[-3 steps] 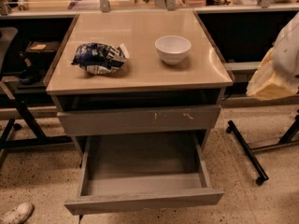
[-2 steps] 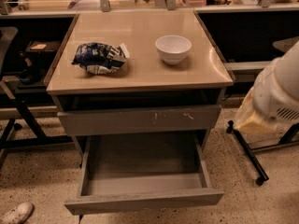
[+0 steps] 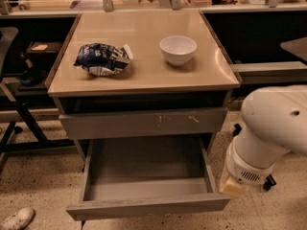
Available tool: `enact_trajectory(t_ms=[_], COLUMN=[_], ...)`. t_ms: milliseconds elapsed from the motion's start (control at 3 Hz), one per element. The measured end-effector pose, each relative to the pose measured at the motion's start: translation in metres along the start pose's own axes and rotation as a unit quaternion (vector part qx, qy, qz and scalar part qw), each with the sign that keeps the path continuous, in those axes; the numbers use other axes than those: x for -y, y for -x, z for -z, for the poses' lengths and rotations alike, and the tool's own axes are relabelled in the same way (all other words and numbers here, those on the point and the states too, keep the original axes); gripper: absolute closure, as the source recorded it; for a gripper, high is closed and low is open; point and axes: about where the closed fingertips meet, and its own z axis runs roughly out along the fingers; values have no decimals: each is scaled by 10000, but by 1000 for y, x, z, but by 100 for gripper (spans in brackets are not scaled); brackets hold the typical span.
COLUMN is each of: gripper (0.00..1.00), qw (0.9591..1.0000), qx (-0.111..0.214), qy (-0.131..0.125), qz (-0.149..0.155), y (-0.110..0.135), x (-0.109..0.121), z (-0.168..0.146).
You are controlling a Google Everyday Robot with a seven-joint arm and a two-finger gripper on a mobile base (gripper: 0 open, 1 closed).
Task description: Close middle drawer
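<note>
The middle drawer (image 3: pixel 147 206) is pulled far out of the cabinet. It is a wide, shallow grey tray with a plain flat front, and nothing lies in it. Above it is the shut grey drawer front with pale scratch marks (image 3: pixel 144 122). My white arm (image 3: pixel 271 128) comes in from the right and bends low. My gripper (image 3: pixel 233 186) shows only as a pale tan end piece near the floor, just right of the open drawer's front right corner. It is apart from the drawer front.
The cabinet's tan top (image 3: pixel 144 68) holds a white bowl (image 3: pixel 178 49) and a crumpled blue chip bag (image 3: pixel 103 59). Dark table legs (image 3: pixel 21 119) stand at the left, a white shoe (image 3: pixel 17 219) lies at the lower left, and a speckled floor (image 3: pixel 38 186) surrounds the cabinet.
My arm has swung down and leftward, from tabletop height at the right edge to floor level beside the open drawer's right front corner. The drawer has not moved.
</note>
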Motion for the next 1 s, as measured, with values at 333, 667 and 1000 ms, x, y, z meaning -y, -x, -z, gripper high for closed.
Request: enact_trajectory(t_ms=[333, 667, 1000], gripper=[100, 100, 100], qw=[9999, 9999, 9989], qx=[-38, -38, -176], qy=[145, 145, 402], qz=[-25, -25, -143], y=[-5, -5, -6], x=[-5, -5, -14], z=[-12, -12, -62])
